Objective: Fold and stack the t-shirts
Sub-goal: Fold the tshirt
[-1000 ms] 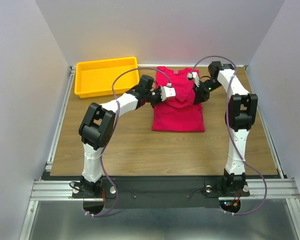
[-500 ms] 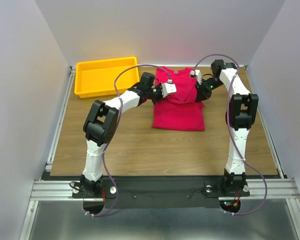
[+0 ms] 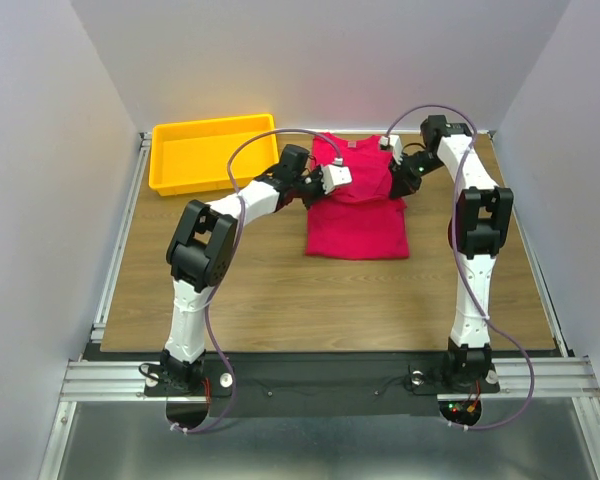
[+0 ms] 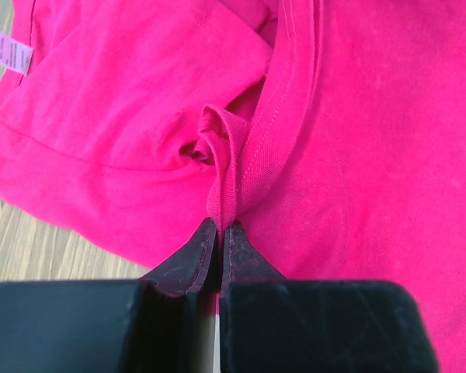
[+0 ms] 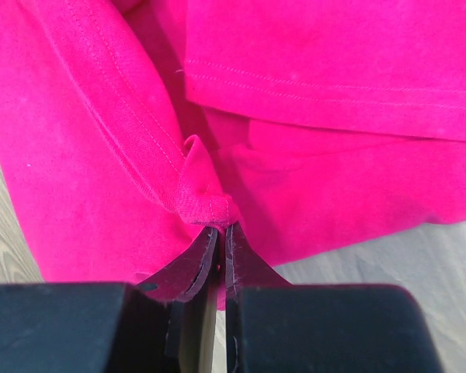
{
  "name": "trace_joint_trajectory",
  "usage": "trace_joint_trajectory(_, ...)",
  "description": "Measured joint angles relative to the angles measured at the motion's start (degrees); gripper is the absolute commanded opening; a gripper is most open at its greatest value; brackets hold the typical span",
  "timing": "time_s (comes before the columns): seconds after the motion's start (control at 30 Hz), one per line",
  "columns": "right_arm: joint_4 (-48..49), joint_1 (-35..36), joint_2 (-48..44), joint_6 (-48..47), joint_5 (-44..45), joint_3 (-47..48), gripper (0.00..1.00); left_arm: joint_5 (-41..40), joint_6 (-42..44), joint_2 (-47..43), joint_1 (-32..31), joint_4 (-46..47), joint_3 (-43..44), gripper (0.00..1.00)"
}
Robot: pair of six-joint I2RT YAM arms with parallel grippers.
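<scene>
- Top view: the left arm (image 3: 242,205) rises from its base at the near edge, bends at the elbow and reaches forward and to the right. The left gripper (image 3: 320,190) is at the left edge of the crimson-pink t-shirt (image 3: 358,228).
- The right arm (image 3: 472,250) stands tall and folds back at the far end. The right gripper (image 3: 396,178) comes down on the shirt's right edge.
- The shirt lies flat on the far middle of the wooden table (image 3: 280,290), collar toward the back wall (image 3: 310,60). A yellow tray (image 3: 158,158) sits to its left, apart from it. Plain pale walls close in three sides, and a metal rail (image 3: 330,378) runs along the near edge.
- Left wrist view: the black fingers (image 4: 193,258) are almost together, pinching a raised ridge of hemmed cloth. A small white label (image 4: 13,53) shows at the upper left, its print too small to read. Wood shows at the lower left.
- Right wrist view: the narrow jaws nip a small fold of stitched hem, with table wood on both sides.
</scene>
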Motion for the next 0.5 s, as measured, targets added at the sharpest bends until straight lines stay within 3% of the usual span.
trace_joint_trajectory(0.4, 0.33, 0.0, 1.95, 0.81, 0.0, 1.49, 0.07, -0.37, -0.7, 1.62, 0.5, 0.02, 0.79, 0.0)
trace_joint_trajectory(0.5, 0.42, 0.0, 2.45, 1.03, 0.02, 1.49, 0.2, -0.37, -1.22, 2.99, 0.5, -0.07, 1.49, 0.02)
